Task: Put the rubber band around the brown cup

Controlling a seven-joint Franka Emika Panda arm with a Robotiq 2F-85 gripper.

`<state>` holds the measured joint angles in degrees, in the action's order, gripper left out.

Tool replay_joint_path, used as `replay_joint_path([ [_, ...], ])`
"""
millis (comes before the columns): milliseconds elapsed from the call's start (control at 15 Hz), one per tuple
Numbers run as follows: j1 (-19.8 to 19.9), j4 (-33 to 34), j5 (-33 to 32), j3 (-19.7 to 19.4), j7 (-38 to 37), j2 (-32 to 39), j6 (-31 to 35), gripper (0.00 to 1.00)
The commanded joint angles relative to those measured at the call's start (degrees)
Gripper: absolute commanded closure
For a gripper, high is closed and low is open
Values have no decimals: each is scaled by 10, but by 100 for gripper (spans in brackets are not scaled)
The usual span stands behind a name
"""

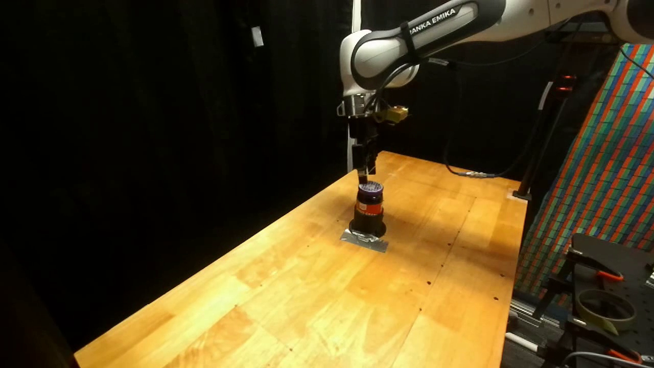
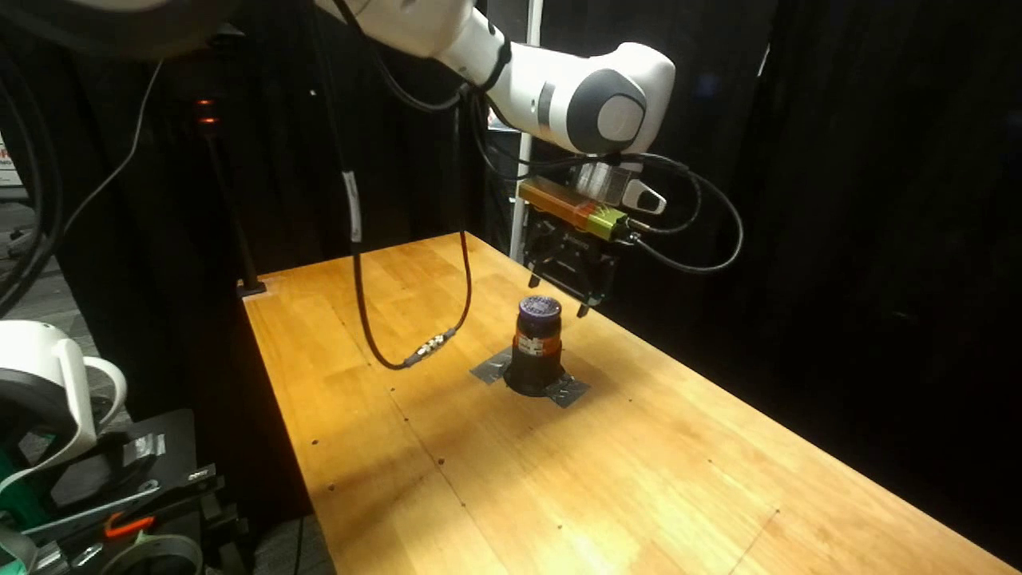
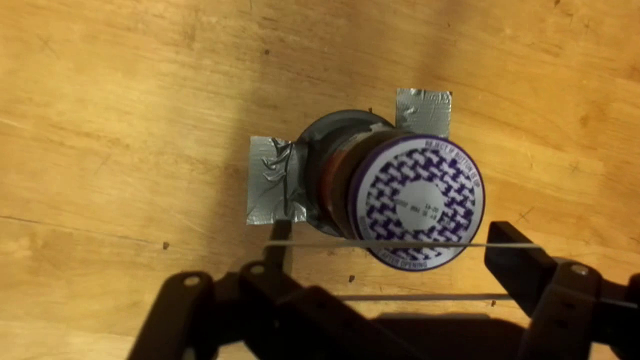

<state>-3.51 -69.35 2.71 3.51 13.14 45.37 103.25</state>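
The brown cup is a dark jar-like cylinder with an orange-red band and a purple-and-white patterned lid. It stands upright on the table in both exterior views point(image 1: 369, 208) point(image 2: 536, 345), and the wrist view shows its lid point(image 3: 417, 205) from above. My gripper point(image 3: 392, 227) is open, its fingers spread wider than the lid. A thin pale rubber band point(image 3: 320, 244) is stretched between the fingers and crosses in front of the lid's lower part. A second strand shows lower down. In both exterior views the gripper point(image 1: 367, 177) point(image 2: 558, 297) is above the cup's top, offset to one side.
The cup sits in a black flanged base point(image 2: 533, 377) fixed to the wooden table point(image 1: 327, 306) with grey tape point(image 3: 272, 180) on two sides. A black cable point(image 2: 359, 303) hangs in an exterior view. A side cart with tools point(image 1: 608, 286) stands beyond the table edge.
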Motion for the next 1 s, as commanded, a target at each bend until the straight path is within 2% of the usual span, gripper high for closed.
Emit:
replay_joint_path([
  [0, 1, 139, -7, 12, 16, 89, -51, 0],
  [200, -4, 211, -9, 14, 19, 143, -100, 0],
  [533, -31, 334, -18, 3, 4, 222, -249, 0],
  [733, -49, 343, -47, 2, 20, 229, -334, 0],
  [933, -61, 329, -73, -4, 32, 215, -372, 0],
])
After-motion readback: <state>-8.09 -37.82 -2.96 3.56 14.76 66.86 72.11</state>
